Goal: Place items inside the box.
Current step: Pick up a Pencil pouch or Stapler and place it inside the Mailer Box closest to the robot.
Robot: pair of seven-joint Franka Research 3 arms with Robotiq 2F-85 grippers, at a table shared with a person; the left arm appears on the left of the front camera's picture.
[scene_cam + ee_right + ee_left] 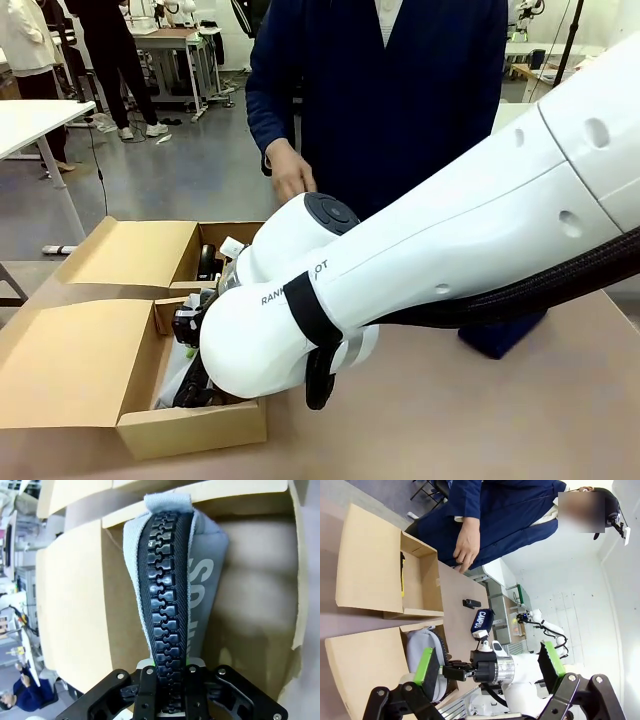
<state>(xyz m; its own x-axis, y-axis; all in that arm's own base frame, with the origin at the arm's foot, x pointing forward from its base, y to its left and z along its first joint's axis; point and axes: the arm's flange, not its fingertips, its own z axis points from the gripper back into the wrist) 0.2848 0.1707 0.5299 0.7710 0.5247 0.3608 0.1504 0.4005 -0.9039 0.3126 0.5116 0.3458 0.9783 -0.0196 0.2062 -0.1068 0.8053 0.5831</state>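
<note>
1. Right now the right tool (170, 672) is clamped shut on the zip end of the grey zip pencil case (170, 580). The case hangs down inside the nearer of the two open cardboard boxes. I can't tell whether its lower end touches the bottom.
2. Some things are already in. The yellow-black utility knife (402, 575) lies against the wall of the far box. A black thing (208, 262) sits in that box too, and I'd guess it's a stapler.
3. Two things are left out. The navy blue pouch (481, 621) and a small black item (471, 603) lie on the surface (450, 420) beyond the boxes, well apart from them.
4. The left tool (487, 665) hangs above with its green pads spread wide, holding nothing.
5. The person's hand (291, 172) hovers near the far box's far edge, touching none of the items.
6. My read is that the job is past halfway. The case needs letting go, then the pouch and the small black item have to go in.
</note>
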